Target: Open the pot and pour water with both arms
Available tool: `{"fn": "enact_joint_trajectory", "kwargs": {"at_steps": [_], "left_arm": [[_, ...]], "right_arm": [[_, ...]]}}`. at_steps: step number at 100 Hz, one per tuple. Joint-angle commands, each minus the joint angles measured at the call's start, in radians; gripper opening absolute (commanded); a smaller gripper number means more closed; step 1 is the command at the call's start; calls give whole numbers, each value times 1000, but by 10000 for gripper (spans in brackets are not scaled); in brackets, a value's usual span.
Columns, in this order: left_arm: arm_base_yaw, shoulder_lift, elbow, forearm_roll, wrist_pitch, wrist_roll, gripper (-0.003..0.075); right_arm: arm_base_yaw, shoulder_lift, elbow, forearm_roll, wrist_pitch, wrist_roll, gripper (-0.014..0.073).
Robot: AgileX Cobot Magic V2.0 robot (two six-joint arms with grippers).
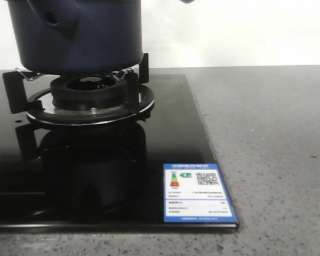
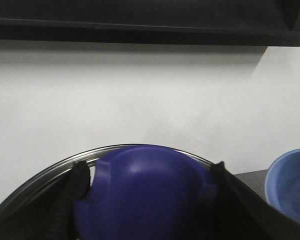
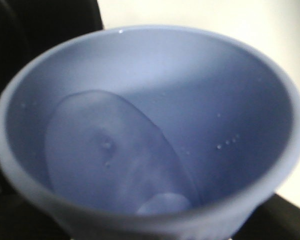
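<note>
**Inspector A:** In the front view we record the pot (image 1: 77, 34), dark navy, seated on the black burner grate (image 1: 133, 88) of a glossy black glass hob (image 1: 170, 133). Its side handle stub (image 1: 48, 18), with a hole, faces us at upper left. A blue and white energy label (image 1: 197, 193) sits at the hob's near right corner, and grey speckled countertop (image 1: 272, 160) lies to the right. We see neither gripper here.

**Inspector B:** Agreed. In the left wrist view we note the left gripper (image 2: 147, 200) with a dark finger (image 2: 72, 195) on either side of a rounded navy knob (image 2: 145, 195). The fingers appear to touch the knob's flanks; we take it as closed on the knob. A metal rim (image 2: 40, 175) curves behind it, seemingly the lid's edge. A white wall fills the background, and a pale blue cup (image 2: 290, 185) shows at one edge.

**Inspector A:** In the right wrist view the pale blue cup (image 3: 150, 130) fills the frame, close and blurred, with clear water pooled against its inner wall and small droplets above it. We see only dark shapes at the frame's edges, so we cannot tell how far the right gripper is open, nor whether it grips the cup.
</note>
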Motion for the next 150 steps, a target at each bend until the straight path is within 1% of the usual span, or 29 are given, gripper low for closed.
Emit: {"fn": "enact_joint_trajectory", "kwargs": {"at_steps": [1,32,40,56,74,126,150], "left_arm": [[0,-28,-38,-3,-113,2,359],[0,-28,-38,-3,-113,2,359],[0,-28,-38,-3,-113,2,359],[0,-28,-38,-3,-113,2,359],[0,-28,-38,-3,-113,2,359],[0,-28,-38,-3,-113,2,358],[0,-28,-38,-3,-113,2,358]], "right_arm": [[3,-47,-44,-120,-90,-7,342],[3,-47,-44,-422,-222,-7,342],[3,-47,-44,-510,-225,-7,342],[3,-47,-44,-639,-226,-7,342],[3,-47,-44,-712,-244,-7,342],[3,-47,-44,-1001,-249,-7,341],[3,-47,-44,-1023,-249,-7,341]]}}
